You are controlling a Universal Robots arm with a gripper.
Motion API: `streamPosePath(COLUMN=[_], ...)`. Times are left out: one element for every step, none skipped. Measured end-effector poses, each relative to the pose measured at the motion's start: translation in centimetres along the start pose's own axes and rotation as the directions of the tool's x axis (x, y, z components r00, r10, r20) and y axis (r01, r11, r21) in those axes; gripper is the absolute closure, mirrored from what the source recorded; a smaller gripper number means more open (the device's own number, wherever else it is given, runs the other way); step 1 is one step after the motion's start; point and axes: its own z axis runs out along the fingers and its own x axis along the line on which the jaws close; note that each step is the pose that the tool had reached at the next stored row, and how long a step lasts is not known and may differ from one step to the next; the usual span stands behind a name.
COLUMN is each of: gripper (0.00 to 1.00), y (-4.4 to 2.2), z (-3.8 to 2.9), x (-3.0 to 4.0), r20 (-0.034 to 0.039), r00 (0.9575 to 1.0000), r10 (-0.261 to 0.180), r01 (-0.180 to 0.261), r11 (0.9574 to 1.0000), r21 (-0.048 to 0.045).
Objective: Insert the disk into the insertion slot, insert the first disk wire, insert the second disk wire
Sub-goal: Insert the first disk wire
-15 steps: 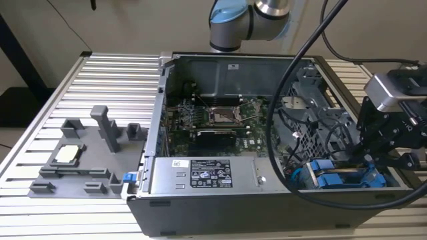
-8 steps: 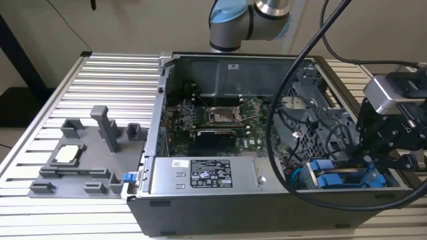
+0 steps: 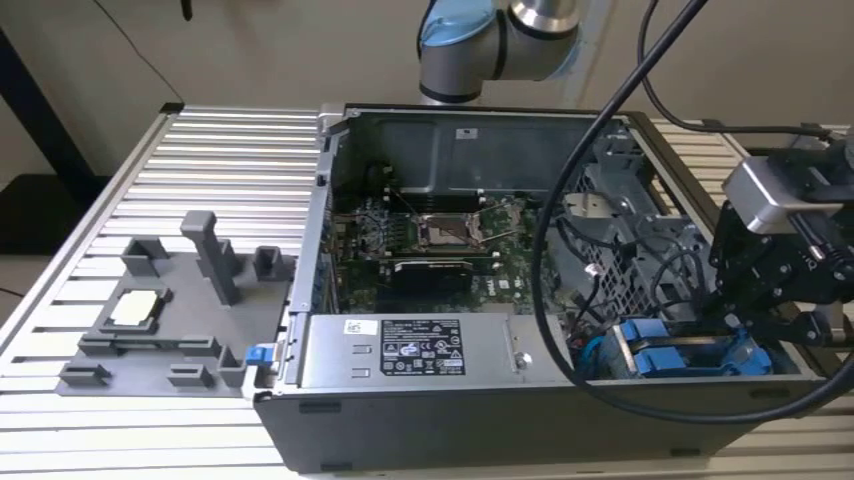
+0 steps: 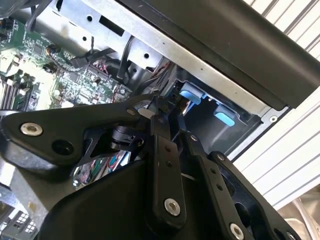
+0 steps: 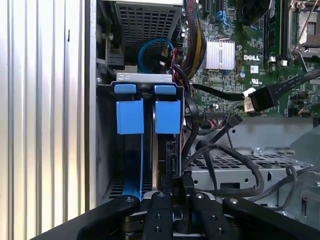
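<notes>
Ribbed metal desk (image 3: 200, 150); blue-framed hard drive (image 5: 167, 120) stood edgewise in bay, just ahead of tool (image 5: 176, 184); gripper nearly closed, most likely holding something.

You are looking at one robot arm (image 3: 494, 40), one open computer case (image 3: 441, 430), one power-supply box (image 3: 407, 352) and one grey fixture tray (image 3: 167, 335). You are seeing two blue carrier tabs (image 5: 130, 116).

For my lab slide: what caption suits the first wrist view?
Wrist camera: pincer close to the blue-carrier disk, seated in its bay beside the motherboard.
</notes>
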Motion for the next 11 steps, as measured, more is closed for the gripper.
streamPosePath(gripper=[0.81,0.81,0.81,0.81,0.81,0.79,0.79,0.79,0.73,0.73,0.73], y=[0.00,0.00,0.00,0.00,0.00,0.00,-0.01,-0.01,0.00,0.00,0.01], z=[0.02,0.02,0.03,0.03,0.03,0.08,0.10,0.10,0.07,-0.07,-0.35], x=[0.01,0.01,0.01,0.01,0.01,0.01,0.01,0.01,0.01,-0.01,-0.04], r20=[0.0004,0.0005,0.0005,0.0005,0.0008,0.0016,0.0021,0.0020,0.0017,0.0046,0.0076], r00=[1.0000,1.0000,1.0000,1.0000,1.0000,1.0000,1.0000,1.0000,1.0000,1.0000,1.0000], r10=[0.000,0.000,0.000,0.000,0.000,0.000,0.000,0.000,0.000,0.000,0.000], r01=[0.000,0.000,0.000,0.000,0.000,0.000,0.000,0.000,0.000,0.000,0.000], r11=[1.0000,1.0000,1.0000,1.0000,1.0000,1.0000,1.0000,1.0000,1.0000,1.0000,1.0000], r21=[0.0000,0.0000,0.0000,0.0000,0.0000,-0.0001,0.0000,0.0000,-0.0001,-0.0001,-0.0002])
